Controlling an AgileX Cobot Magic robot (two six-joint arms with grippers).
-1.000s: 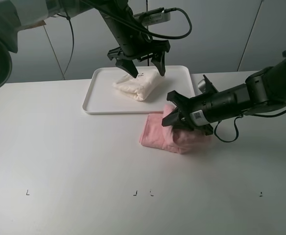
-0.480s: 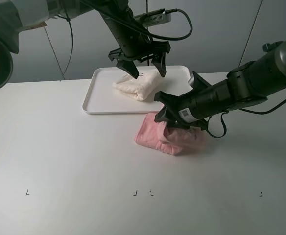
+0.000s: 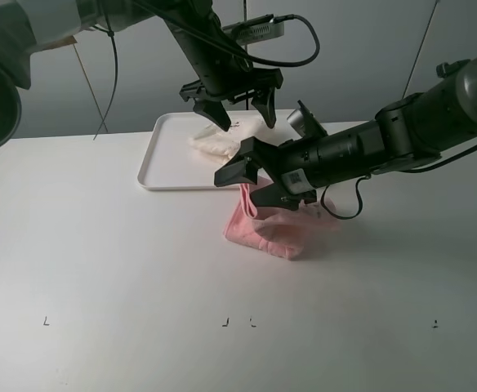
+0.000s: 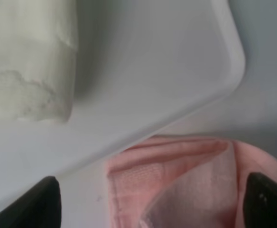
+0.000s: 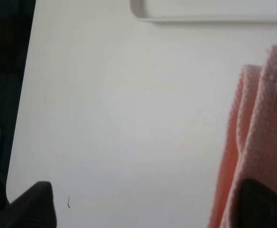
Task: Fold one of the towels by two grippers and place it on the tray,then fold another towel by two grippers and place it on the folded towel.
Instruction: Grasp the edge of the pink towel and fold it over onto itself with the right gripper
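Observation:
The cream towel [image 3: 212, 144] lies folded on the white tray [image 3: 158, 167]. My left gripper [image 3: 242, 113] hangs open just above it and holds nothing. In the left wrist view the cream towel [image 4: 29, 57] rests on the tray [image 4: 152, 71], with the pink towel [image 4: 176, 180] beyond the rim. The pink towel [image 3: 271, 230] lies folded on the table just in front of the tray. My right gripper [image 3: 247, 184] stands open over its left edge, reaching across the middle. In the right wrist view the pink towel [image 5: 252, 142] sits beside one fingertip [image 5: 264, 202], and its raised edge lies between the fingers.
The white table [image 3: 100, 261] stretches to the left and front of the towels. Small black marks [image 3: 46, 321] dot its front part. Black cables [image 3: 304, 49] loop above the tray behind the left arm. A grey wall stands behind the table.
My right gripper swept left across the pink towel, carrying its edge over, then opened and let go. The pink towel now lies folded. The left gripper has not moved.

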